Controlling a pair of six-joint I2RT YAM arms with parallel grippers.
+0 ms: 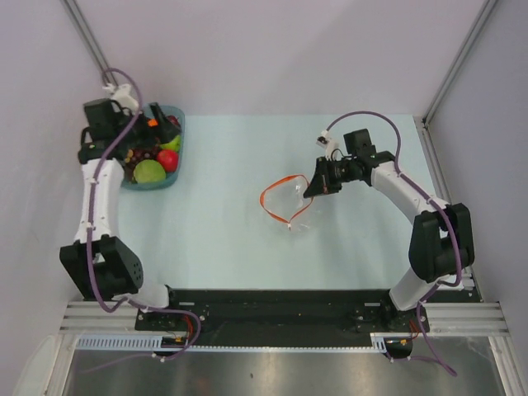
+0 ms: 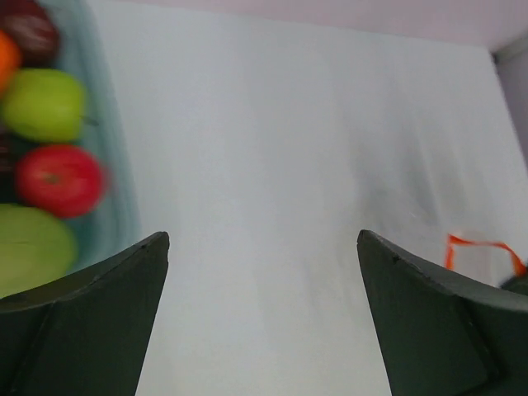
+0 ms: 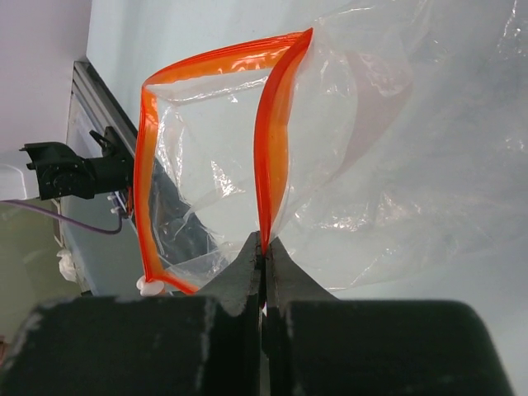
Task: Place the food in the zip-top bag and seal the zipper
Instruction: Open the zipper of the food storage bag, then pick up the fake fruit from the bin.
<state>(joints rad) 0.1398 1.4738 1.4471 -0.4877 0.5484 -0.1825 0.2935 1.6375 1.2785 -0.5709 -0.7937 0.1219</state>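
Observation:
The clear zip-top bag (image 1: 290, 208) lies mid-table with its mouth held open, its red-orange zipper (image 1: 275, 196) forming a loop. My right gripper (image 1: 313, 186) is shut on the zipper strip (image 3: 266, 157) at the bag's right edge; the bag (image 3: 388, 165) hangs open before it. The food sits in the teal tray (image 1: 174, 169) at the far left: a green apple (image 1: 149, 172), a red apple (image 1: 168, 159), an orange (image 1: 153, 122) and dark grapes (image 1: 142, 153). My left gripper (image 1: 124, 147) is open and empty above the tray; the wrist view shows green apples (image 2: 45, 103), the red apple (image 2: 59, 179) and the zipper (image 2: 483, 247).
Grey walls and metal posts close in the table at the back and sides. A black rail runs along the near edge below the arm bases.

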